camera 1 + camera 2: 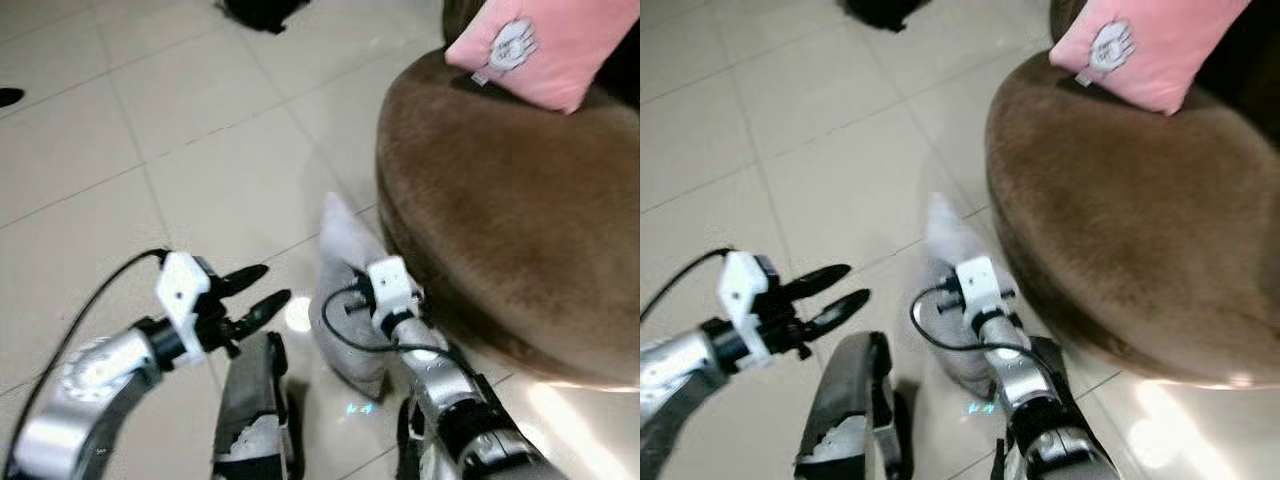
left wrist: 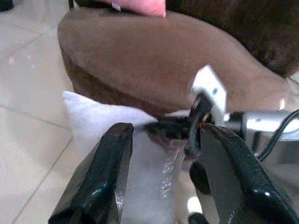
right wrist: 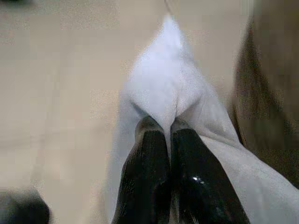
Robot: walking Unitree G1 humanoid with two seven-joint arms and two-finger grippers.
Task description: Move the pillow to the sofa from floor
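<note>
**Right tool pinches grey pillow beside sofa**

Grey pillow [image 1: 345, 300] hangs from the right tool, being lifted off the tiled floor [image 1: 180, 160], right up against the curved base of the brown sofa [image 1: 510, 230]. Its top corner points up; whether its base touches the floor cannot be told.

Right tool [image 3: 169, 135]: fingers pressed together on a fold of pillow fabric. The right wrist view shows this clearly, the cloth bunching between the two black fingertips [image 3: 149, 128]. In the eye views the white wrist block [image 1: 392, 285] and black cable cover that grip point, so the pinch itself is hidden there.

Left tool [image 1: 255, 293]: fingers spread, holding nothing, hovering just left of the pillow and apart from it. Left wrist view looks between its two fingers [image 2: 100, 172] at the pillow, the right arm and the sofa edge behind.

Pink cushion [image 1: 535, 45] with a pale printed motif rests on the sofa seat, well apart from the grey pillow. Eye views also show the robot's own dark legs [image 1: 250, 400] below and a dark object [image 1: 262, 10] on the floor at the far edge, too blurred to identify.
</note>
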